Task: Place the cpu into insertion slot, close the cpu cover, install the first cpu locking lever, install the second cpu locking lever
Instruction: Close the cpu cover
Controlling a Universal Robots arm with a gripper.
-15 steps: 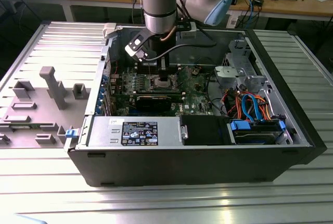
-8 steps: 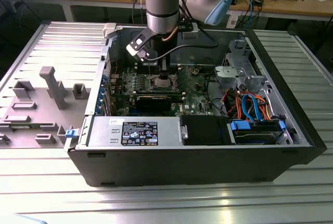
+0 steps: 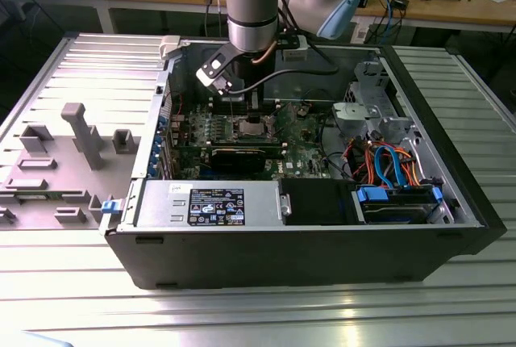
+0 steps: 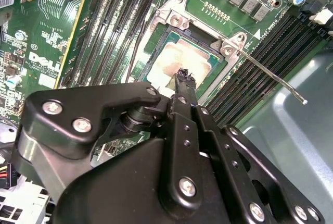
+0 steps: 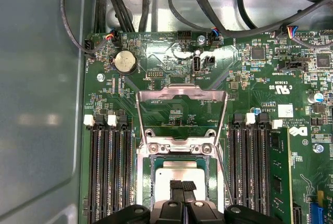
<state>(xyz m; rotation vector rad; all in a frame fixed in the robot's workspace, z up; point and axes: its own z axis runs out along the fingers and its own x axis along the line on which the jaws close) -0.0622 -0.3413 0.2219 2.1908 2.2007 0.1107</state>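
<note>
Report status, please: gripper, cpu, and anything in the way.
Shut gripper just over the cpu, which lies in the insertion slot. Raised open: cpu cover; locking lever unlatched. No obstruction seen.

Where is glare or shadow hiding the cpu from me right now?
Second wrist view: the cpu wears a warm reflection, edges readable, with the dark end effector overlapping one edge. First wrist view: even light on it, only a soft sheen. Exterior view: hard glare on the ribbed table, while the inside of the case is dimmer.
</note>
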